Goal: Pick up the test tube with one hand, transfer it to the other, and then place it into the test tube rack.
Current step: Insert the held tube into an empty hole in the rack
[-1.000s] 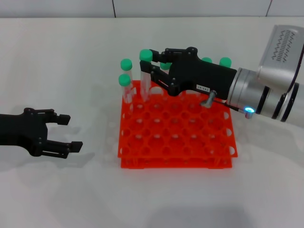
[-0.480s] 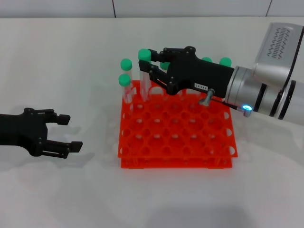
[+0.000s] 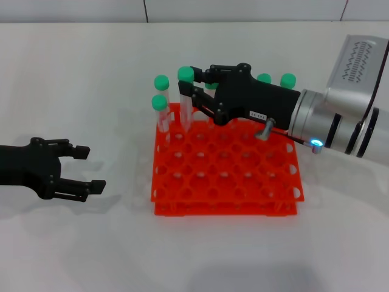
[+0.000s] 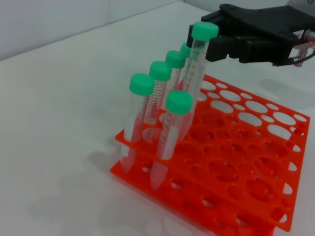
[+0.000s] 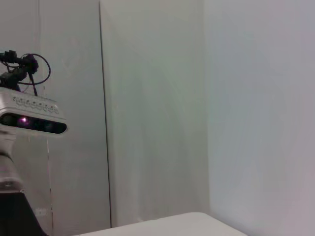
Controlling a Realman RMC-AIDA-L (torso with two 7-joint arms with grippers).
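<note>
My right gripper (image 3: 194, 95), black with a white label, reaches from the right over the back left of the orange test tube rack (image 3: 225, 209). It is shut just below the green cap of a clear test tube (image 3: 185, 113). The tube leans slightly, with its lower end in a hole of the rack's back row. The left wrist view shows the same tube (image 4: 193, 66), the right gripper (image 4: 210, 42) and the rack (image 4: 256, 162). My left gripper (image 3: 92, 170) is open and empty, low over the table left of the rack.
Two capped tubes (image 3: 160, 103) stand at the rack's back left corner, and others (image 3: 287, 79) stand along the back row behind my right gripper. The right wrist view shows only a wall and a camera unit (image 5: 29, 118).
My right gripper and the held tube have sunk slightly, so the tube sits a little deeper in the rack. The left arm has not moved.
</note>
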